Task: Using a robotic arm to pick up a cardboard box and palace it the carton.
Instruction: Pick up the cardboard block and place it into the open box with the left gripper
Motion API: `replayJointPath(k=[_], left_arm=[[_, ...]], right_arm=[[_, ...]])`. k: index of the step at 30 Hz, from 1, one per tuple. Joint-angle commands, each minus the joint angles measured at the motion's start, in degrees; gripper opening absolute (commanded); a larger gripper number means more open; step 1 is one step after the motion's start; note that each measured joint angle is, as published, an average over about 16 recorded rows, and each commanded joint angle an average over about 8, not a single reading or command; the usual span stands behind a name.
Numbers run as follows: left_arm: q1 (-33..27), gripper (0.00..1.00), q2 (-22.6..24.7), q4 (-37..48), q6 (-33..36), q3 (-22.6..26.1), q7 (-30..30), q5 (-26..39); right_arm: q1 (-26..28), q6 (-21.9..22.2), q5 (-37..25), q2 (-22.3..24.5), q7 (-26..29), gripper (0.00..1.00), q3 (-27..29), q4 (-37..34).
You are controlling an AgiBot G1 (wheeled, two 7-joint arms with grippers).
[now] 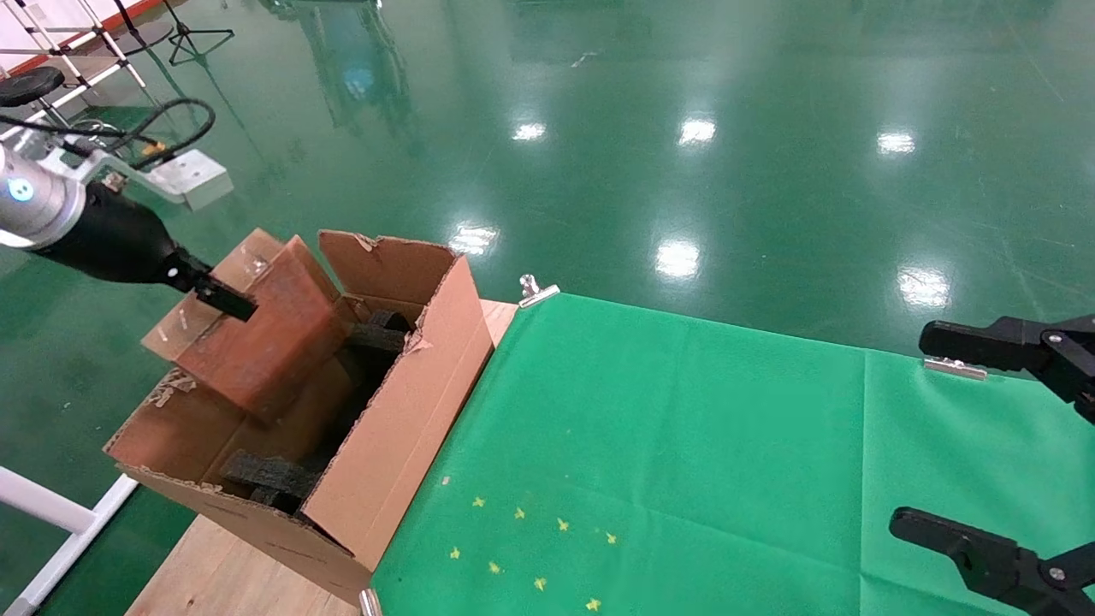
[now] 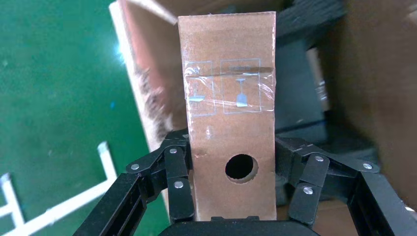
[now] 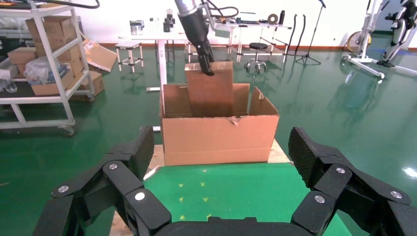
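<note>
**Box held over the carton**

One carton (image 1: pixel 402 411) stands open with black foam blocks (image 1: pixel 265 475) inside. The left gripper (image 1: pixel 224 299) of the robotic arm (image 1: pixel 34 201) clamps one cardboard box (image 1: pixel 274 334), its lower end dipping into the carton. The right gripper (image 1: pixel 967 445), well apart from the carton, is spread wide, holding nothing.

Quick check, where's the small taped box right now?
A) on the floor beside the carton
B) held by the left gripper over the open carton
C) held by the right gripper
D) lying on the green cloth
B: the left gripper is shut on the cardboard box, partly down inside the carton; the right gripper is open over the green cloth.
</note>
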Motion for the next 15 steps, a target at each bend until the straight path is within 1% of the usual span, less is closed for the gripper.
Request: replayJointPath(k=[1,8,15], left_arm=[[0.9,0.0,0.9,3.0,-1.3,0.4,1.3,0.6],[3.2,0.0,4.2,12.0,-4.7,0.5,2.9,0.6],[5.3,0.0,7.0,18.6,-6.4,0.3,4.2,0.1]], right_arm=[[0.0,0.0,0.0,0.0,0.0,1.0,0.0,0.0],[0.0,0.0,0.0,0.0,0.0,1.0,0.0,0.0],[0.0,0.0,0.0,0.0,0.0,1.0,0.0,0.0]])
